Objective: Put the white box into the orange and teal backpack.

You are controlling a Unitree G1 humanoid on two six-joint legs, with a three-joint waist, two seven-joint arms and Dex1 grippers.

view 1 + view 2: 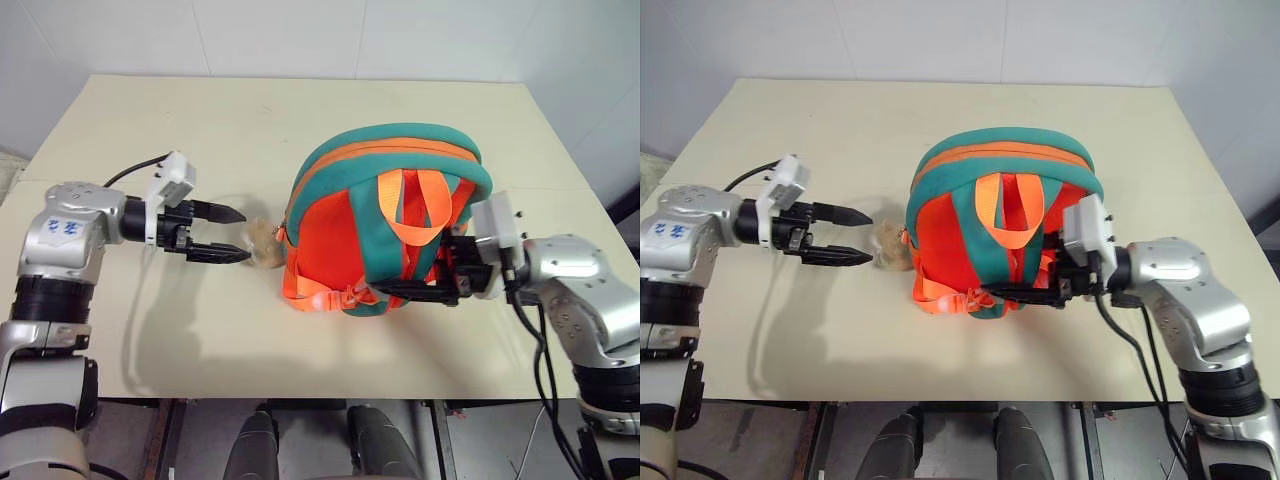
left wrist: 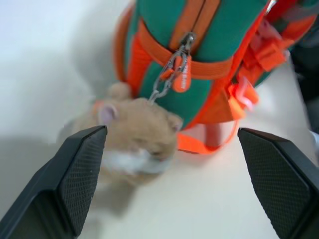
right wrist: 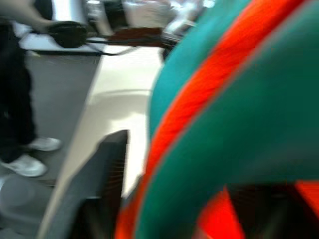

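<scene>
While the orange and teal backpack (image 1: 385, 215) sits mid-table (image 1: 250, 120), teal top bulging, zipper closed, orange straps up, white box can't be seen; hamster charm (image 1: 264, 245) lies just beside it. Left gripper (image 1: 222, 233) fingers apart near the charm. Right gripper (image 1: 1025, 290) against the bag's near side, jaws half open

the orange and teal backpack (image 1: 385, 215) hides part of the right gripper (image 1: 425, 290), so whether its fingers touch the fabric is unclear. the hamster charm (image 2: 132, 137) is blurred in the left wrist view. a person's legs (image 3: 17, 99) are cut off by the right wrist view's edge.
</scene>
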